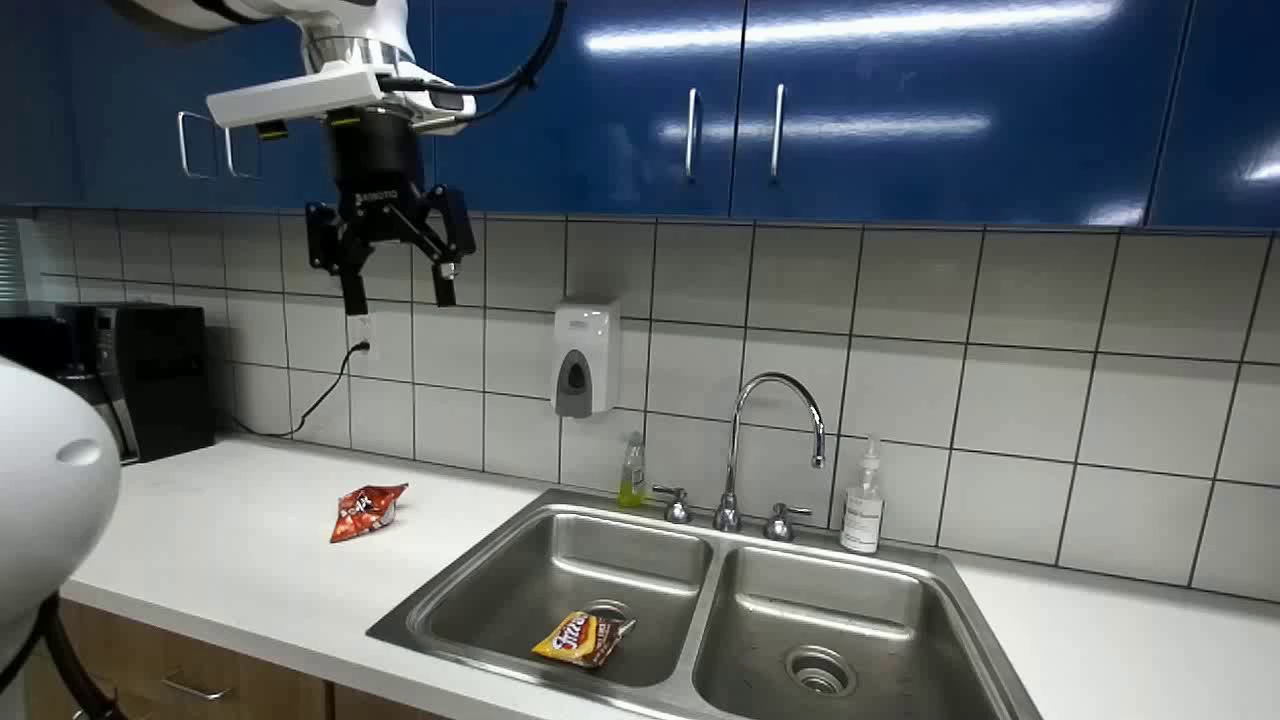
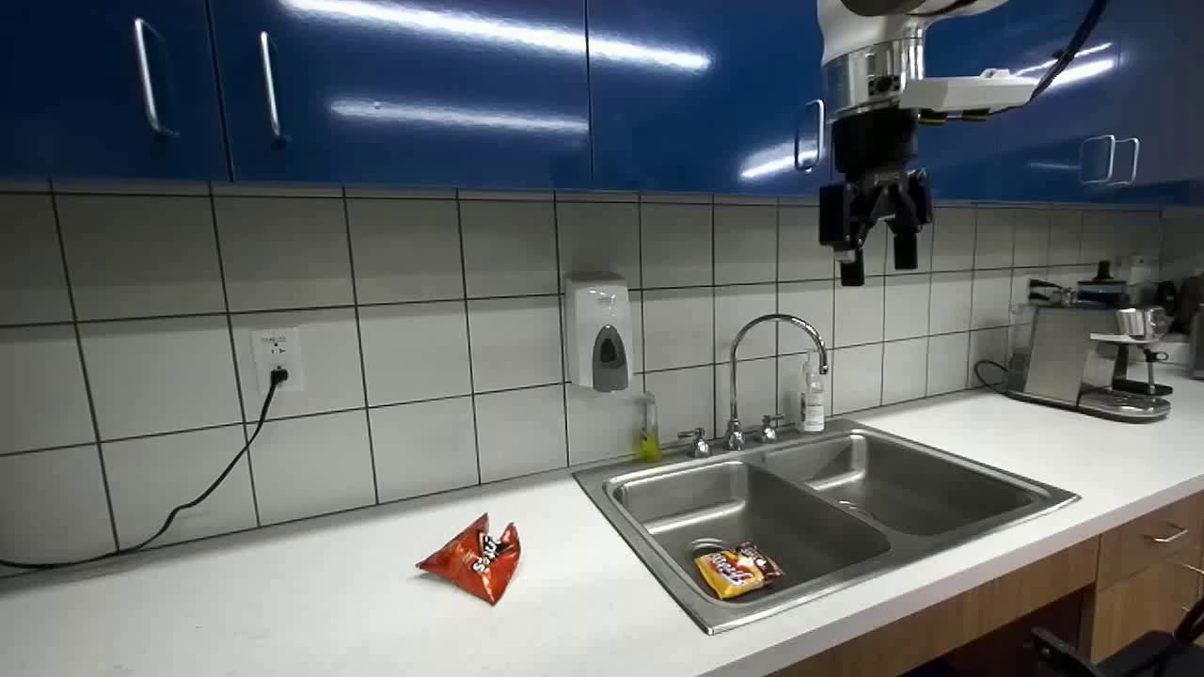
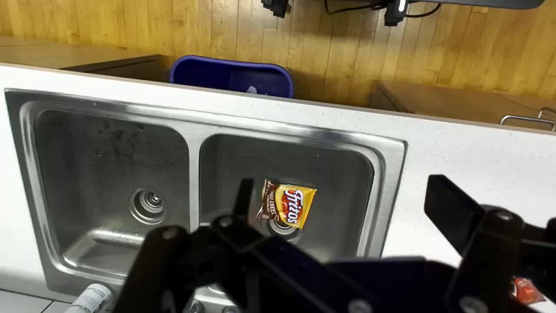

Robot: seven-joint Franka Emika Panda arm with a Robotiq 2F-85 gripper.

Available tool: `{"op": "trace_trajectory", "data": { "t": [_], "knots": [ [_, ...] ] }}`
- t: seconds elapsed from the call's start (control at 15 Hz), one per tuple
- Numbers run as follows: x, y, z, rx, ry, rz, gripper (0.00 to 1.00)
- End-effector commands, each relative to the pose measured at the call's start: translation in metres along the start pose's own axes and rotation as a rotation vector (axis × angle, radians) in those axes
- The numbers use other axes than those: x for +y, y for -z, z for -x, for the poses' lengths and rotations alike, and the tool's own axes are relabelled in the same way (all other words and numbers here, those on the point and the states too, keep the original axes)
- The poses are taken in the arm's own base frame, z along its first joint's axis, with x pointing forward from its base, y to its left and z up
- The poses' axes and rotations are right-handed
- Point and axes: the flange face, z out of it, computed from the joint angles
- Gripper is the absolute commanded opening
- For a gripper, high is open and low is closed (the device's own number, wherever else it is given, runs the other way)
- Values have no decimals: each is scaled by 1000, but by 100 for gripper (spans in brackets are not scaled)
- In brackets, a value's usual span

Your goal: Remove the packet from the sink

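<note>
The packet is a yellow and dark brown Fritos bag. It lies beside the drain in one basin of the sink, in both exterior views (image 1: 583, 640) (image 2: 736, 571) and the wrist view (image 3: 289, 204). The steel double-basin sink (image 1: 400, 622) is set in the white counter; its rim also shows in an exterior view (image 2: 644, 557) and the wrist view (image 3: 394, 174). My gripper (image 1: 400, 293) is open and empty, high above the counter, well apart from the packet. It also shows in an exterior view (image 2: 879, 263). In the wrist view its fingers (image 3: 341, 195) are wide apart.
A red packet (image 1: 366, 512) (image 2: 475, 559) lies on the counter beside the sink. A curved faucet (image 1: 733, 450) rises at the sink's back, with a soap bottle (image 1: 862, 515) and a green bottle (image 1: 632, 475) nearby. A wall dispenser (image 2: 599, 329) and blue cabinets (image 1: 900, 120) are behind.
</note>
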Motion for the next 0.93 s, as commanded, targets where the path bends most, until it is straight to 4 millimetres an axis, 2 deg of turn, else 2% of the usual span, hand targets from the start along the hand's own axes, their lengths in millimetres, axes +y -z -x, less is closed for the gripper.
{"op": "trace_trajectory", "data": {
  "t": [0.0, 0.4, 0.53, 0.87],
  "knots": [
    [0, 1, 0, -1, 0, 0, 100],
    [-1, -1, -4, 1, -3, -2, 100],
    [-2, -11, -14, -9, -14, -11, 100],
    [-1, -54, -48, -29, -41, -36, 100]
  ]
}}
